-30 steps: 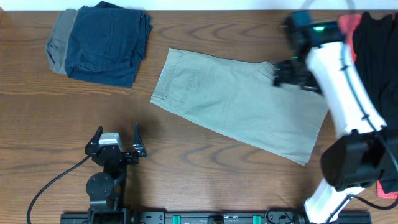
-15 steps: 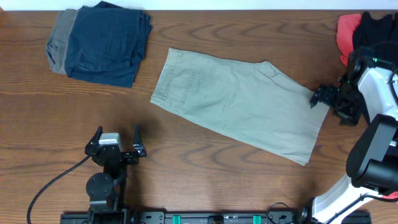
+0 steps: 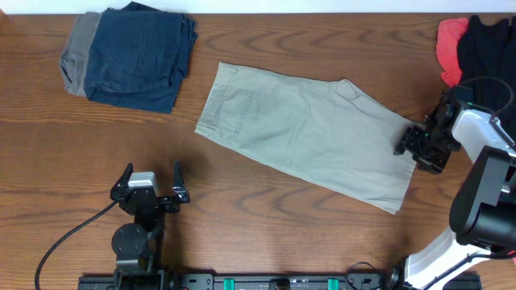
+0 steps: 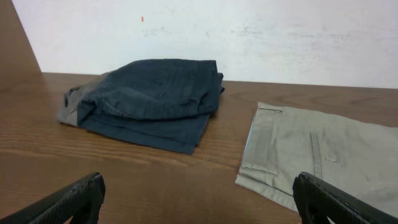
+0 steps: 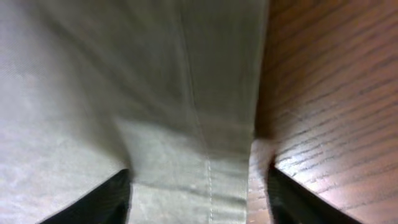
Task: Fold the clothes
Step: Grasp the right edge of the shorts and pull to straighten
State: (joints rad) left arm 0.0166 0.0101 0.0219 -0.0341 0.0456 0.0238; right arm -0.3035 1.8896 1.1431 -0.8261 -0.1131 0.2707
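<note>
Well, from above, the khaki shorts [image 3: 306, 137] lie flat in the middle of the brown surface [image 3: 266, 217], with the waistband at the left end and the leg end at the right. The right pincer [image 3: 415, 149] sits right at that leg end. The left pincer [image 3: 151, 173] is well apart from the shorts, near the front edge, with its fingers spread wide and nothing in them. At the back left a navy piece [image 3: 141, 52] rests folded on a grey piece [image 3: 76, 52]. In the back right corner a red piece [image 3: 451, 40] lies beside a black piece [image 3: 488, 40].

From the left wrist, I see the wide fingers low down, the navy pile in front of a white wall [image 4: 249, 31], and the waistband end of the shorts to the right.

From the right wrist, the two fingers stand wide apart with the shorts' hem [image 5: 205, 180] between them. Nothing is gripped yet.

I think the pinch could catch only the top layer, and then the fold would go crooked. Nothing holds the waistband down either, so a pull could slide the whole shorts along.

I count one pair of khaki shorts, one navy piece, one grey, one red, one black, and two pincers.
</note>
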